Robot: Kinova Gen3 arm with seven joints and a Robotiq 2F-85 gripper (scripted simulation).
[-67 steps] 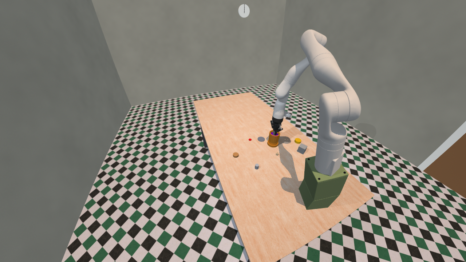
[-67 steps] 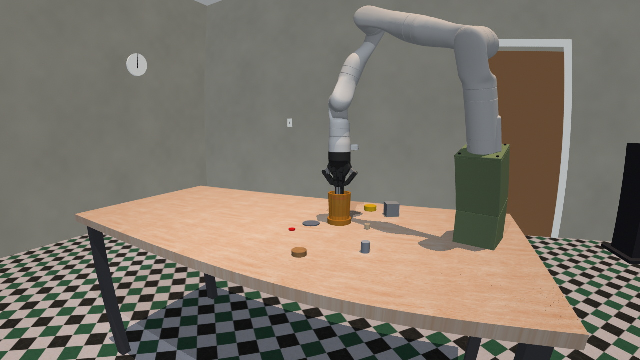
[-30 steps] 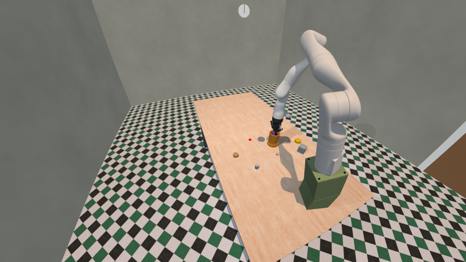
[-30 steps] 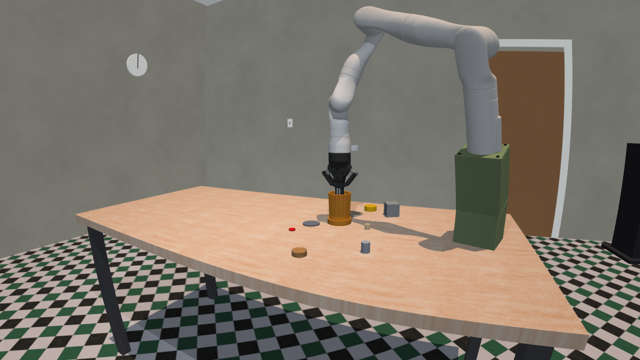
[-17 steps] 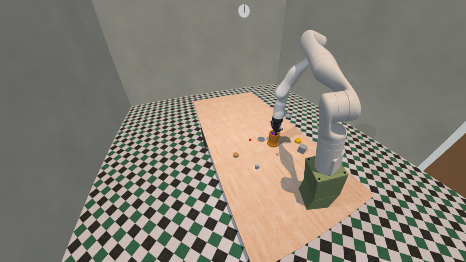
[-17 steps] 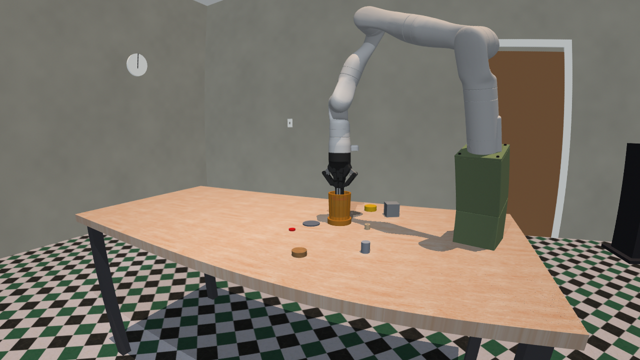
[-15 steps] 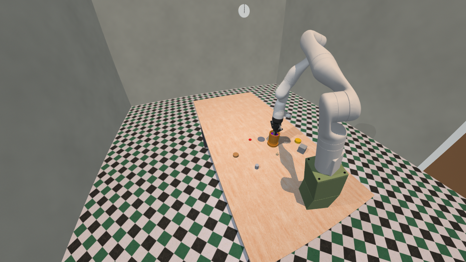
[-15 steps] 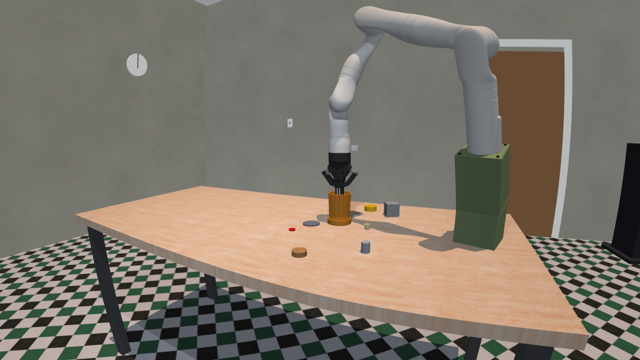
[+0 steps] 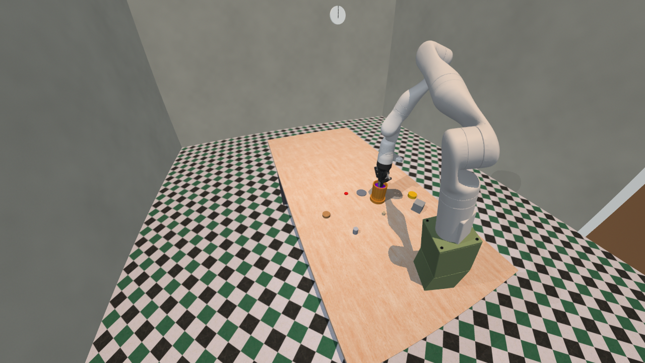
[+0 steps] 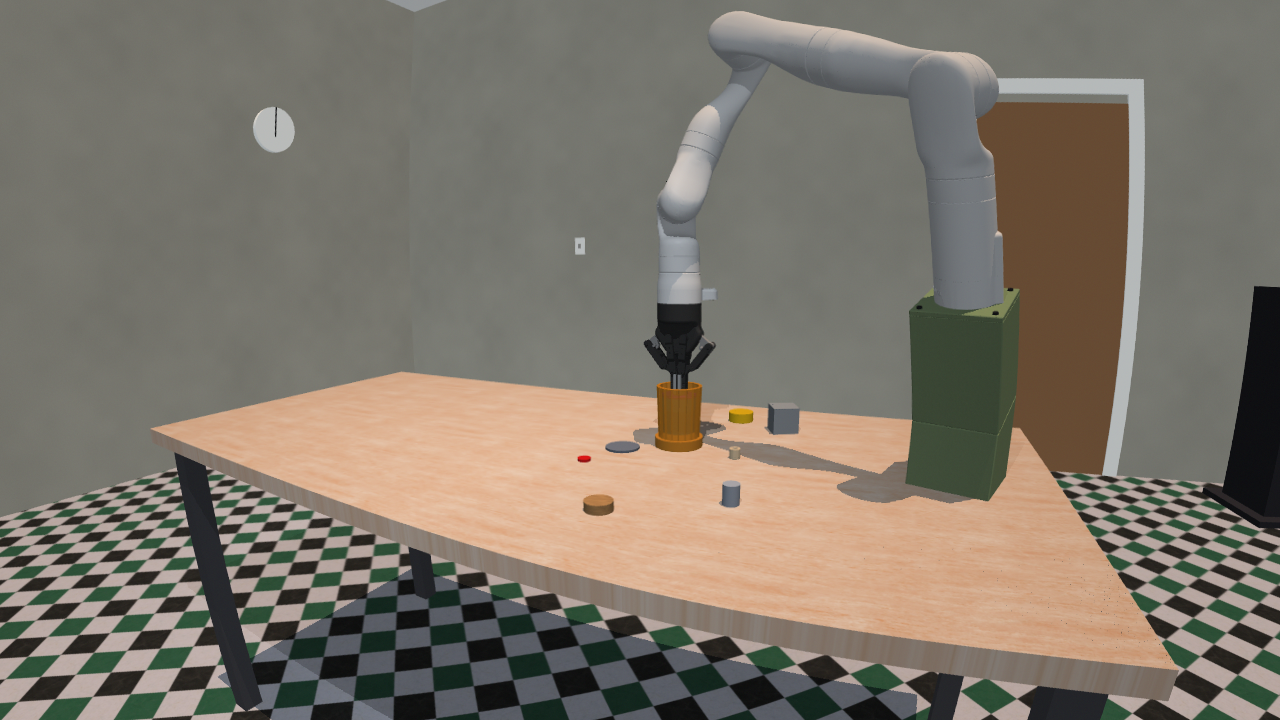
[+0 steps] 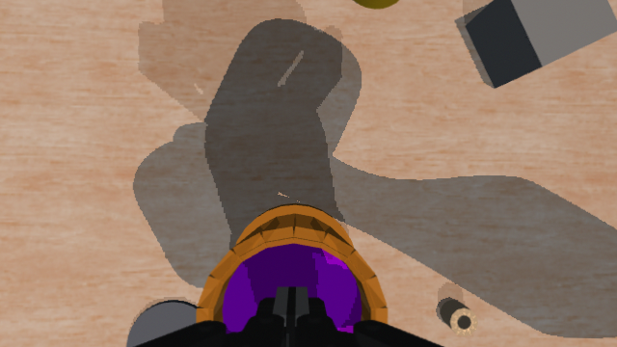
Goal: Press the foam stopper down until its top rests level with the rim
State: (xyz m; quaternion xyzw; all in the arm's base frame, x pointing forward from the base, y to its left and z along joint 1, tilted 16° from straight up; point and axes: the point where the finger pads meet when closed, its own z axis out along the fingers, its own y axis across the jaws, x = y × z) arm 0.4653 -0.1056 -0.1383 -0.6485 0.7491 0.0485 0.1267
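Your tool (image 10: 679, 383) points straight down into the orange jar (image 10: 678, 420), fingers pressed together and holding nothing, tips on the purple stopper (image 11: 299, 270), which sits below the rim. The jar stands upright mid-tabletop (image 10: 429, 465), toward the far long edge, between a grey disc (image 10: 622, 446) and a yellow puck (image 10: 740, 415).

Claw (image 10: 678, 380) fully closed, empty, tips dipping inside upright orange jar (image 10: 678, 419) on table (image 10: 447, 501).
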